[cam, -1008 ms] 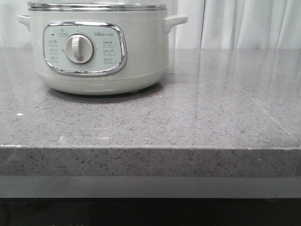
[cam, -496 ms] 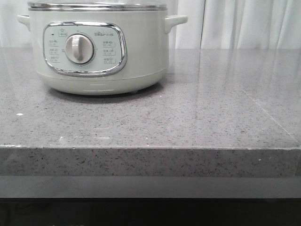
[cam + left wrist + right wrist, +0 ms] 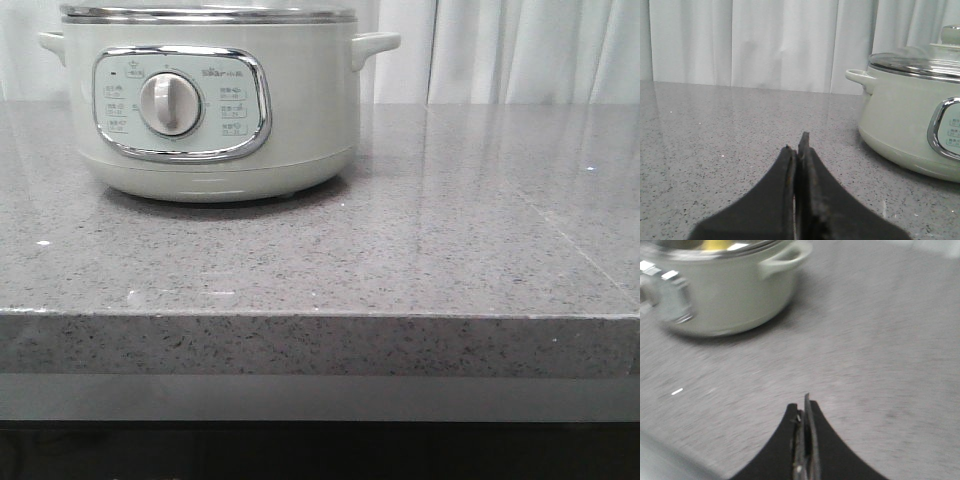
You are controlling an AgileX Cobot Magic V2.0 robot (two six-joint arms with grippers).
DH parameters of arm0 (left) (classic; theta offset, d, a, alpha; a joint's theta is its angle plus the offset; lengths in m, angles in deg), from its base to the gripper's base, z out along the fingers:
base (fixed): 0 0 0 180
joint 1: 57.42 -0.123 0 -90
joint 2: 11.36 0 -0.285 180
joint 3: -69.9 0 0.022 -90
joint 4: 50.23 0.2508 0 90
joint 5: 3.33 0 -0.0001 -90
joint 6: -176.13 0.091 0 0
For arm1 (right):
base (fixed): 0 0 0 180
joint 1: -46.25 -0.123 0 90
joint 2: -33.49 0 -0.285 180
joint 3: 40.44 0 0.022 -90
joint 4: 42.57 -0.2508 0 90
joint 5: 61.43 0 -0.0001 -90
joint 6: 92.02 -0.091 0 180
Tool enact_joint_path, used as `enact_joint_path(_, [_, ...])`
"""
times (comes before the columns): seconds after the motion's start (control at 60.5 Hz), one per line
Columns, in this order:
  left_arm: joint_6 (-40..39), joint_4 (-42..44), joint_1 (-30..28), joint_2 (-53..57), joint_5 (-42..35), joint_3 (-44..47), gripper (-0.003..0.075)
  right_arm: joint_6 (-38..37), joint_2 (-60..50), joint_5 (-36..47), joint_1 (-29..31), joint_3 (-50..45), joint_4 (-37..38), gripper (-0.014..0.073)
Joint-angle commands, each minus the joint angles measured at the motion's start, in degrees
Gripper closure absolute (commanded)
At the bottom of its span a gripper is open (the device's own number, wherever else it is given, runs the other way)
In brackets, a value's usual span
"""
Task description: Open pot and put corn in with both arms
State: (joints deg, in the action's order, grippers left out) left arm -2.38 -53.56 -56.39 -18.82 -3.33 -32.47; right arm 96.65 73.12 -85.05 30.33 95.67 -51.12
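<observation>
Pot (image 3: pixel 210 100) not moved, end effectors (image 3: pixel 799 150) apart.

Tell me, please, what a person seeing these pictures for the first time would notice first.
The big pale green pot stands at the far left of the grey stone counter, its chrome panel and round dial facing the camera. Its glass lid is on, and something yellow, maybe the corn, shows through it in the blurred right wrist view. Both the left gripper and the right gripper are shut and empty above bare counter.
</observation>
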Motion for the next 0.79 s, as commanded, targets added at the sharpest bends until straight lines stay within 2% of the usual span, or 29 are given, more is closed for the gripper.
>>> enact_joint_path(0.0, [-0.11,-0.39,-0.01,0.87,-4.7,0.68,0.0741,0.22,-7.5,11.36,5.37,-5.64,-0.01,0.0662])
enact_joint_path(0.198, [-0.11,-0.39,-0.01,0.87,-4.7,0.68,0.0741,0.22,-21.79,21.54,11.07,-21.3,-0.17,0.0662])
enact_joint_path(0.38, [-0.11,-0.39,-0.01,0.87,-4.7,0.68,0.0741,0.18,-31.2,24.78,12.9,-31.83,-0.17,0.0662])
enact_joint_path(0.463, [-0.11,-0.39,-0.01,0.87,-4.7,0.68,0.0741,0.18,-33.84,25.06,13.04,-34.49,-0.17,0.0662])
enact_joint_path(0.777, [-0.11,-0.39,-0.01,0.87,-4.7,0.68,0.0741,0.18,-33.61,23.0,13.24,-34.29,-0.17,0.0662])
